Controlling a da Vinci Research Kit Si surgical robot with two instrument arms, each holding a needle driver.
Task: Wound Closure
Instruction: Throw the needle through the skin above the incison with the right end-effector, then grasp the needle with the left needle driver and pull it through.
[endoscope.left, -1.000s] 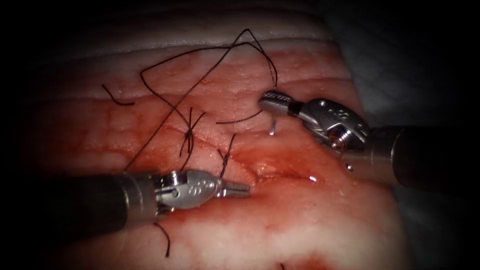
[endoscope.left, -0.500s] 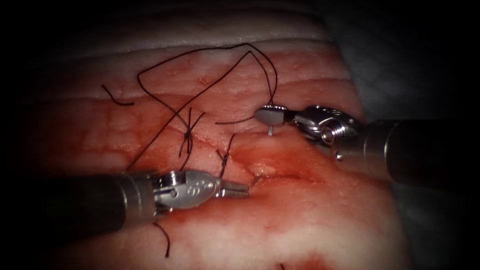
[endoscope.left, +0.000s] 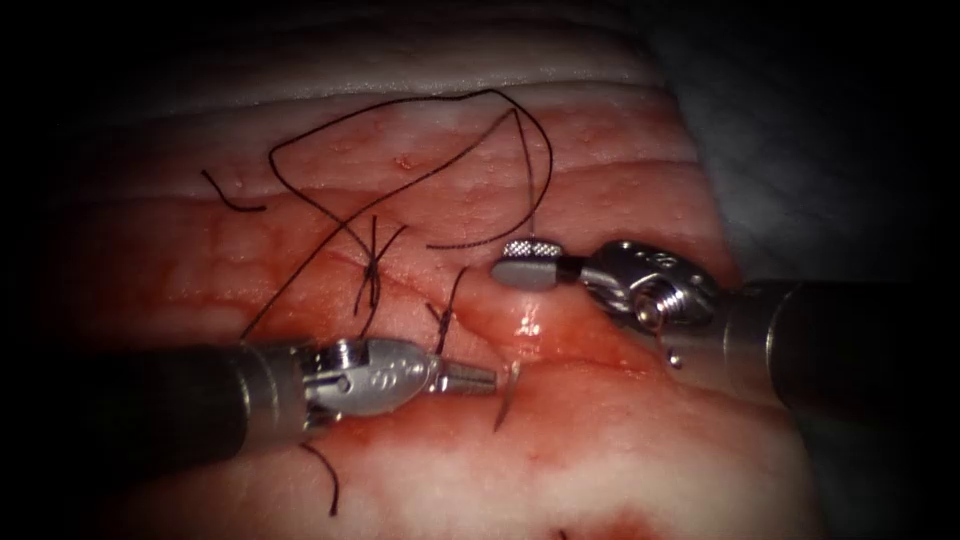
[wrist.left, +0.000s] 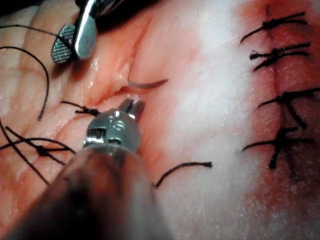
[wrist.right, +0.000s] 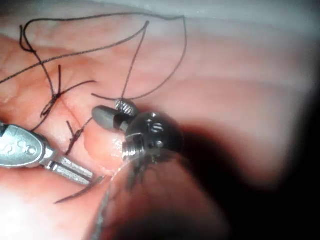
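**bridging the cut: needle buried, point out beside the left tool**

the right tool (endoscope.left: 528, 265) sits low over the far lip of the cut (endoscope.left: 575, 345). its jaws look closed on the needle (endoscope.left: 505, 398) near the tail end. the serrated face of one jaw shows in the left wrist view, so the grip is a judgement rather than plainly seen. the thread (endoscope.left: 400, 110) runs straight down into those jaws, which fits a hold just by the swage. a hold that far back leaves most of the curve free to lie inside the tissue (endoscope.left: 600, 450).

the needle's middle is in the tissue under the cut. only its pointed end shows, standing out of the near lip slightly to the endoscope view's right of the left tool's tips.

the left tool (endoscope.left: 470, 378) lies flat on the tissue with its tips just beside that point but not touching it. its jaws are parted a crack in its own wrist view and hold nothing. it is placed, i judge, within easy reach of the point and clear of the curve.

the slack thread loops wide over the far tissue, away from both tools. two tied stitches (endoscope.left: 375, 268) close the cut to the left of the needle, and red fluid (endoscope.left: 560, 322) wets the open part.
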